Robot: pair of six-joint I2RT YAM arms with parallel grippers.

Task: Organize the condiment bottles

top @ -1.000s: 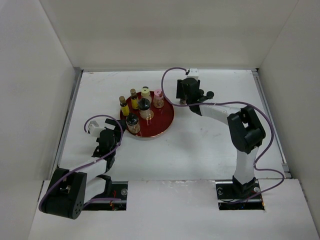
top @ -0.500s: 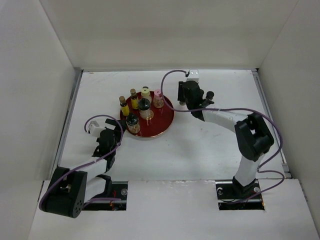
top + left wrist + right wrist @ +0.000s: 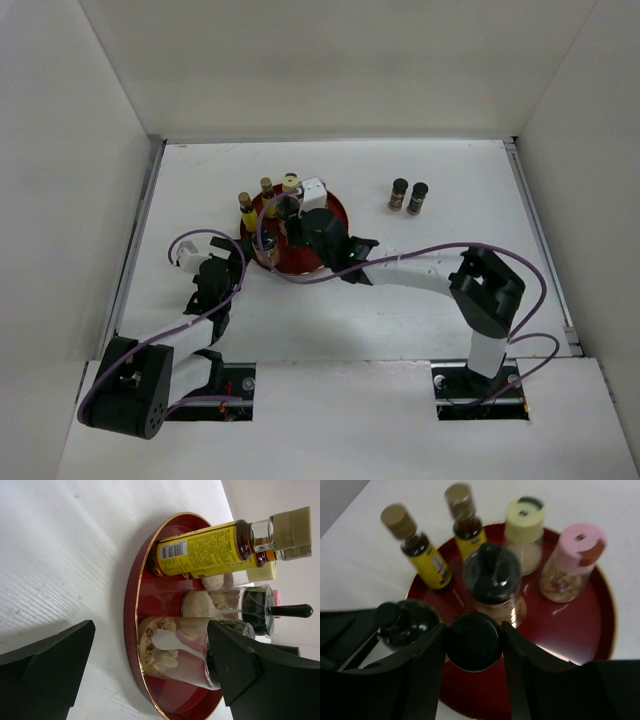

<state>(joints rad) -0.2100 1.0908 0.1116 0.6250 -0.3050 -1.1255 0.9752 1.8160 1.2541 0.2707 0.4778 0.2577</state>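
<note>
The round red tray (image 3: pixel 338 214) holds two slim yellow bottles (image 3: pixel 427 560) (image 3: pixel 468 535), a cream yellow-lidded bottle (image 3: pixel 525 530), a pink-lidded bottle (image 3: pixel 570 560) and two black-lidded jars (image 3: pixel 492 577) (image 3: pixel 402 622). My right gripper (image 3: pixel 297 234) is over the tray's front, shut on a black-capped bottle (image 3: pixel 472 641), with a finger on each side of its cap. Two more dark black-capped bottles (image 3: pixel 399 193) (image 3: pixel 418 197) stand on the table at the back right. My left gripper (image 3: pixel 228 262) is open and empty at the tray's left rim (image 3: pixel 131 605), facing a jar with a spoon (image 3: pixel 175 650).
White walls close in the table on the left, back and right. The right arm's forearm and purple cable (image 3: pixel 420 262) stretch across the table's middle in front of the tray.
My right arm has swung from the back right of the table to over the tray with a black-capped bottle in its grip, uncovering two dark bottles there. The left arm has not moved.
</note>
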